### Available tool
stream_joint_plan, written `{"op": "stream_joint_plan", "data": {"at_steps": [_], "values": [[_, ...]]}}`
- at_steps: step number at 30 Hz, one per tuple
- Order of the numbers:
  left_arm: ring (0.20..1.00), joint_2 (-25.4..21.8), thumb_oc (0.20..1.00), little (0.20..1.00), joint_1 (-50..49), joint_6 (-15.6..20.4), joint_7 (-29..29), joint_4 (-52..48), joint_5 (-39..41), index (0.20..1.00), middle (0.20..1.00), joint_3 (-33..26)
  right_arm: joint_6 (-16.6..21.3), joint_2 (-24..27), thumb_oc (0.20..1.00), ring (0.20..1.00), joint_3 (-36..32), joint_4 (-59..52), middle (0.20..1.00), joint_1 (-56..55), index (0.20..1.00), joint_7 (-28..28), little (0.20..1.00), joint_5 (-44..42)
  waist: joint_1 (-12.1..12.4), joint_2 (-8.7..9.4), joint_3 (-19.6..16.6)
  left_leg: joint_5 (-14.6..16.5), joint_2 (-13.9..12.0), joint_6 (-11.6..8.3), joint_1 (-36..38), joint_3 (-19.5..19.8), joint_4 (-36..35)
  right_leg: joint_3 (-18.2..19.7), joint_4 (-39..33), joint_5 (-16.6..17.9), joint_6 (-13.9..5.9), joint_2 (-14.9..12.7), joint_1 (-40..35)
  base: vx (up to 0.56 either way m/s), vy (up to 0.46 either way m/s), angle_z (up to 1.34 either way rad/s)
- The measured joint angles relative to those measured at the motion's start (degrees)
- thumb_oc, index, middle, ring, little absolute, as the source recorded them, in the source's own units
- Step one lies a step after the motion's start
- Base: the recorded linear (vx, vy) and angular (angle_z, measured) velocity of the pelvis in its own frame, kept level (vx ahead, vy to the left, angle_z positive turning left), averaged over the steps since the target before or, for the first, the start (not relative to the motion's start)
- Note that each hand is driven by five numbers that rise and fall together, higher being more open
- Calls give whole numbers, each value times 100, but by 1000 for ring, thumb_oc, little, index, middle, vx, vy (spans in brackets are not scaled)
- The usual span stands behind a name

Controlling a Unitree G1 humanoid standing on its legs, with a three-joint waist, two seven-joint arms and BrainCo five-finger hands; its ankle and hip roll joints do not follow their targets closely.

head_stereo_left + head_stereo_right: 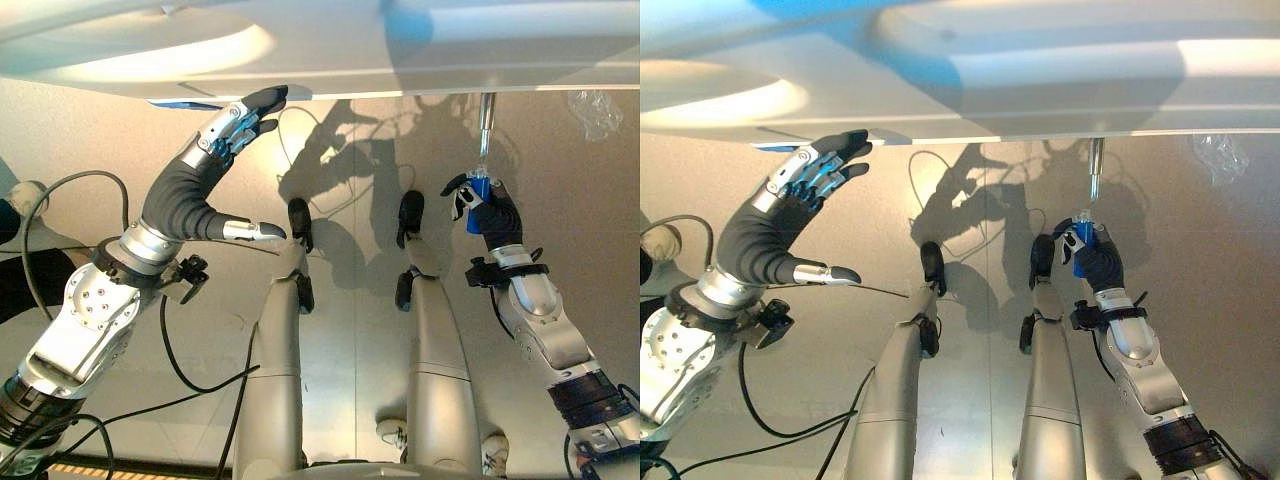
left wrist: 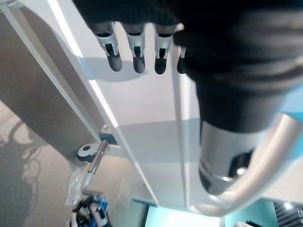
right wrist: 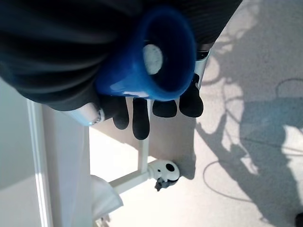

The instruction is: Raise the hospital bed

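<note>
The white foot end of the hospital bed runs across the far side of both eye views. A metal crank rod hangs below it on the right and ends in a blue handle. My right hand is shut on that handle; in the right wrist view the blue handle sits in the palm with dark fingertips curled past it. My left hand is open and raised at the left. Its straight fingers reach close to the bed's white panel; I cannot tell whether they touch it.
A clear plastic bag lies on the floor at the far right. A white caster wheel on the bed frame stands on the beige floor. A person's pale shoe is at the far left.
</note>
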State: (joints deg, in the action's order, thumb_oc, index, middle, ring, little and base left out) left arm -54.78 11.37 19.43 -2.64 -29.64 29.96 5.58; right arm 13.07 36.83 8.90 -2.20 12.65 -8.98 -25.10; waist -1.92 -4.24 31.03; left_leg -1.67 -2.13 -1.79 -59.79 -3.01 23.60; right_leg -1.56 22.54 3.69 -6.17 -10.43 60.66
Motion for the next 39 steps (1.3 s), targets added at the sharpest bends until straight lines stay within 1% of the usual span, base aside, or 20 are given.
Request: {"op": "stream_joint_plan", "data": {"at_steps": [3, 12, 22, 24, 26, 29, 31, 36, 39], "values": [[1000, -43, 1000, 1000, 18, -1, -2, 49, 1, 1000, 1000, 55, -100, 20, 200, 200, 46, 49, 200, 7, 200, 1, 200, -45, 12, 0, 0, 1, -8, -7, 155, -11, -27, -1, -4, -10, 20, 8, -124, -10, 0, 0], [1000, -52, 1000, 1000, 29, 0, -27, 161, 4, 1000, 1000, 184, -102, 25, 200, 200, 52, 295, 200, -30, 200, 97, 200, -219, 144, -7, 1, 1, -21, -59, 495, -38, -165, -36, 33, -58, 79, 6, -344, -5, -3, -1], [1000, -21, 1000, 1000, 25, 0, -144, 174, 9, 1000, 1000, 226, -102, -217, 200, 200, -10, 524, 200, -81, 200, 171, 200, -263, 189, -16, 3, -108, -38, -136, 996, -121, -567, -56, 29, -123, 159, 14, -600, 2, -18, -1], [1000, 62, 1000, 1000, 22, -10, -201, 224, 17, 1000, 1000, 238, -98, -426, 200, 200, -147, 740, 200, -79, 200, 196, 200, -196, 157, -22, 6, -180, -39, -156, 1212, -142, -749, -72, 23, -161, 167, 10, -739, 12, -70, 4], [1000, 78, 1000, 1000, 26, -8, -235, 213, 18, 1000, 1000, 242, -98, -433, 200, 200, -146, 859, 200, -85, 200, 179, 200, -164, 194, -22, 6, -211, -37, -171, 1351, -143, -858, -75, 15, -179, 178, 11, -823, 10, -41, 2], [1000, 112, 1000, 1000, 26, -10, -271, 202, 23, 1000, 1000, 242, -98, -483, 200, 200, -163, 942, 200, -35, 200, 88, 200, -79, 222, -26, 4, -372, -25, -209, 1572, -135, -1189, -94, -6, -194, 197, 15, -907, 26, -53, 3], [1000, 277, 1000, 1000, 26, -12, -298, 196, 23, 1000, 1000, 245, -98, -487, 200, 200, -173, 965, 200, -110, 200, 79, 200, -82, 236, -25, 4, -437, -35, -227, 1655, -136, -1306, -121, -4, -202, 212, 23, -943, 4, -52, 3], [1000, 422, 1000, 1000, 42, -41, -372, 204, 31, 1000, 1000, 450, -114, -587, 200, 200, -173, 1299, 200, -105, 200, 27, 200, -155, 270, -28, 8, -468, -47, -233, 1983, -103, -1452, -219, -85, -219, 232, 21, -1279, 11, -15, 4], [1000, 438, 1000, 1000, 34, -54, -404, 206, 31, 1000, 1000, 453, -114, -657, 200, 200, -175, 1362, 200, -117, 200, -24, 200, -217, 268, -21, 12, -469, -45, -232, 2053, -77, -1476, -246, -125, -221, 228, 20, -1381, 21, -11, 4]]}}
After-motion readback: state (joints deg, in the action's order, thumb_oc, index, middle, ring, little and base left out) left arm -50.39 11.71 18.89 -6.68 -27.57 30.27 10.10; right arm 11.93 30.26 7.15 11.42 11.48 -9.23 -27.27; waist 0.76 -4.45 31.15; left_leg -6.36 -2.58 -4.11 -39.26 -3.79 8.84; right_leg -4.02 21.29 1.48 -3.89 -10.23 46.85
